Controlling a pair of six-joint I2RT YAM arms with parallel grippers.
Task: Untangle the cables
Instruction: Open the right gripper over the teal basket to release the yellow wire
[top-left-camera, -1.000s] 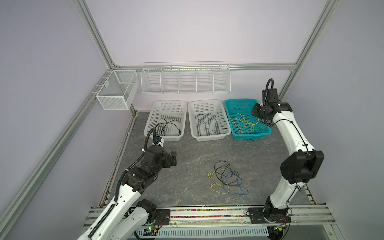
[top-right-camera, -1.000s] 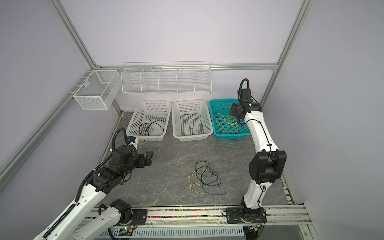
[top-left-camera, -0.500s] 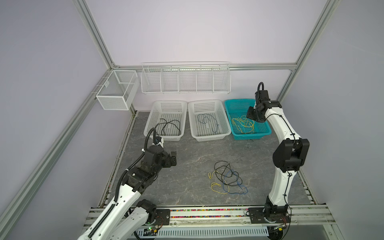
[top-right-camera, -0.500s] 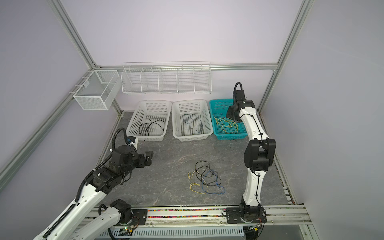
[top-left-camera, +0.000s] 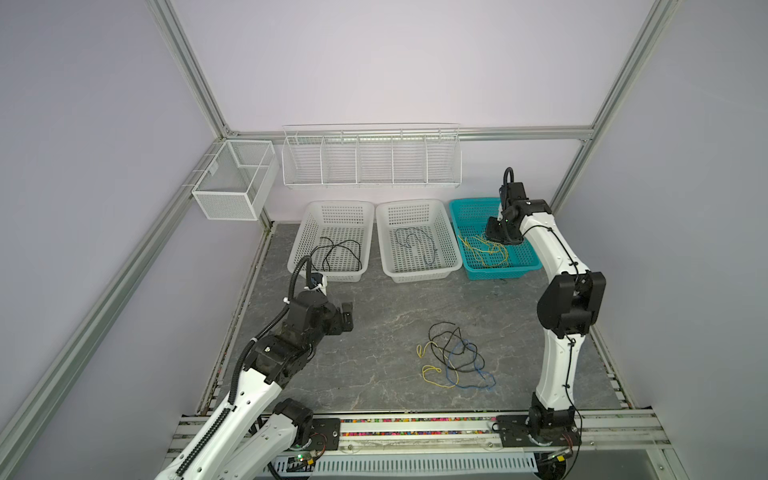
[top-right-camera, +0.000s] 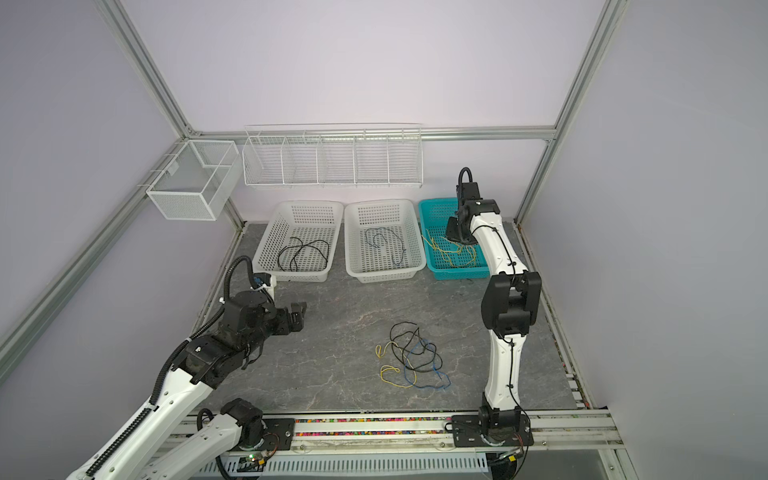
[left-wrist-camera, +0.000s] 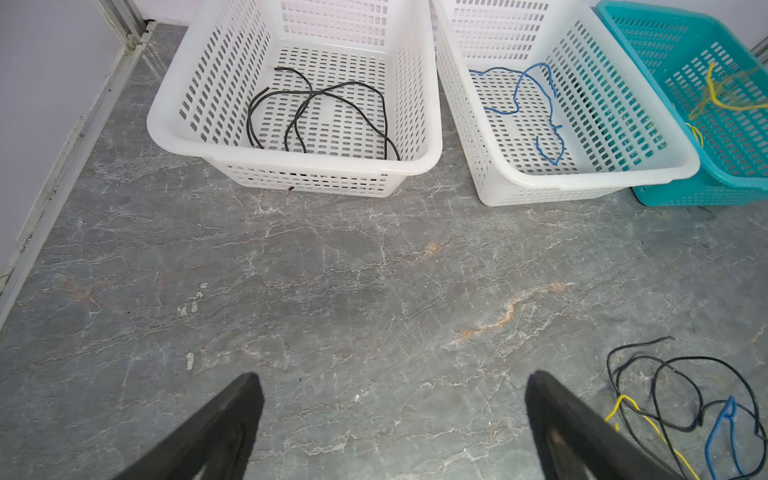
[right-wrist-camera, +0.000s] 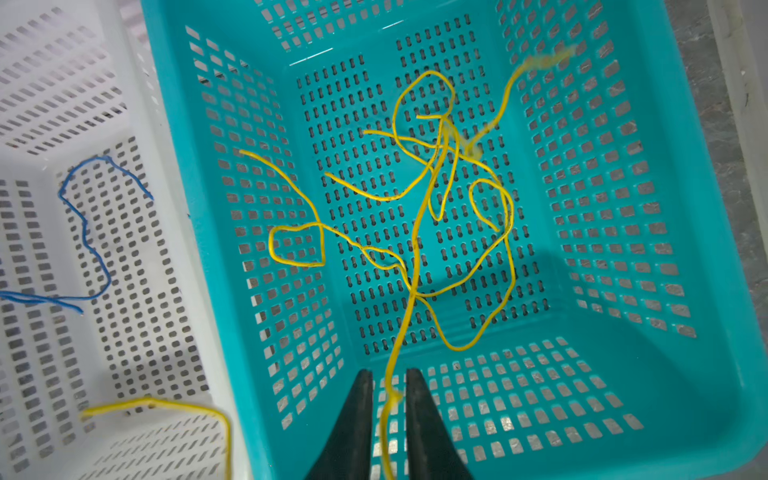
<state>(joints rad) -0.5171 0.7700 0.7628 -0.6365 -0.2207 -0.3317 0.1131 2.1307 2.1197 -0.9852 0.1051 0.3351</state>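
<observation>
Tangled cables (top-left-camera: 455, 360) before three baskets (top-left-camera: 419, 272)

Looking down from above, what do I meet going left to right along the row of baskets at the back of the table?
Left white basket with black cables → middle white basket with a blue cable → teal basket with yellow cables.
</observation>
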